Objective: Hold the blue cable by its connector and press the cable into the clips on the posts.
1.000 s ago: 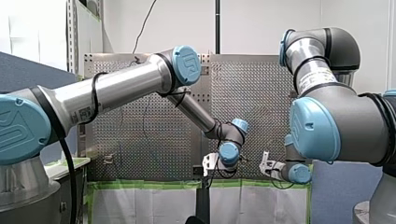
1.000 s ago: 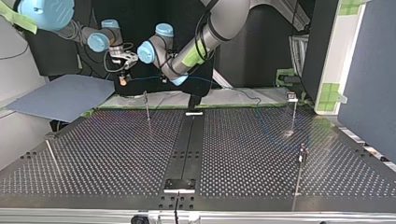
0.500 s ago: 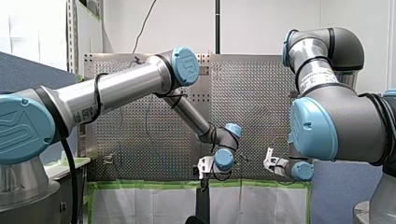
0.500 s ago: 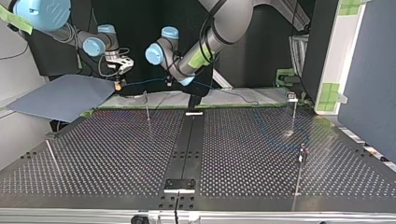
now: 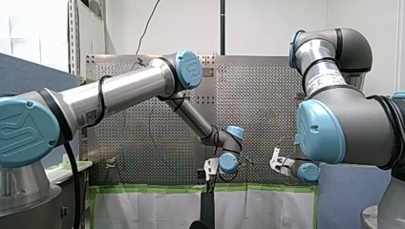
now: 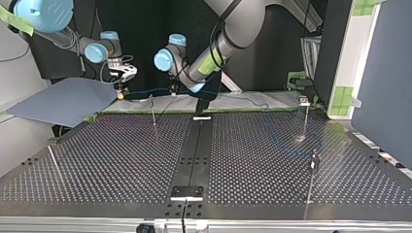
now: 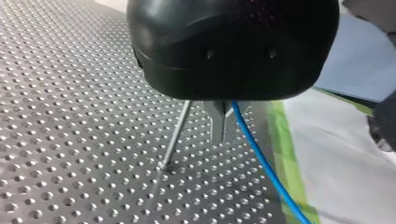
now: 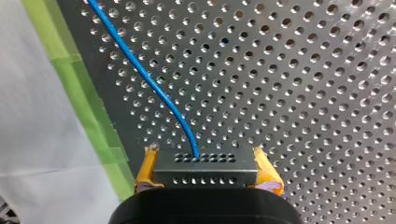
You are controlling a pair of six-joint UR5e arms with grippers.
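The thin, glossy blue cable [image 8: 154, 88] stretches across the top view's upper left, over the dimpled perforated metal table [image 6: 252, 160]. My right gripper [image 8: 205, 173] clamps its dark, hole-dotted rectangular connector [image 8: 205, 163] between yellow pads [image 8: 145, 170]. My left gripper [image 7: 223, 125] pinches the cable with slim metal fingers.

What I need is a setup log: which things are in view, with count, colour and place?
table: one, dark perforated metal, under both arms.
tape: green, along the table's edge.
posts: four, thin metal, standing on the table.
connector: one, dark grey, over the table near the tape.
blue cable: one, blue, running from the connector.
sheet: one, blue-grey, beside the table at the top view's left.
my left claw: one, metal fingers, shut on the cable.
my right claw: one, yellow pads, shut on the connector.
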